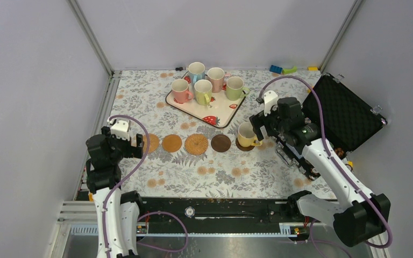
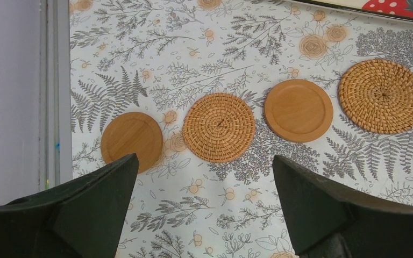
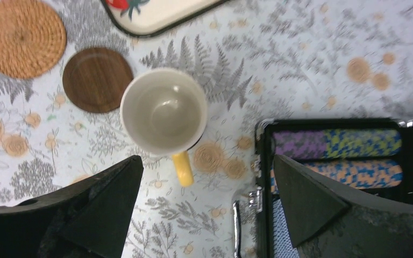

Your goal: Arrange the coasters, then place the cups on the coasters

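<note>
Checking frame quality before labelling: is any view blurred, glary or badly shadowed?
Top external: even light, sharp, no glare on the tray. Left wrist: woven coaster crisp, left tool dark and featureless. Right wrist: tablecloth print smeared toward the upper right, small highlight inside the yellow cup.

Left arm point(image 1: 105, 177) stood folded upright, left gripper point(image 2: 204, 161) faced more sideways than down, jaws wide apart, right arm point(image 1: 328, 161) reached forward, right gripper point(image 3: 204, 161) faced down, jaws wide apart
</note>
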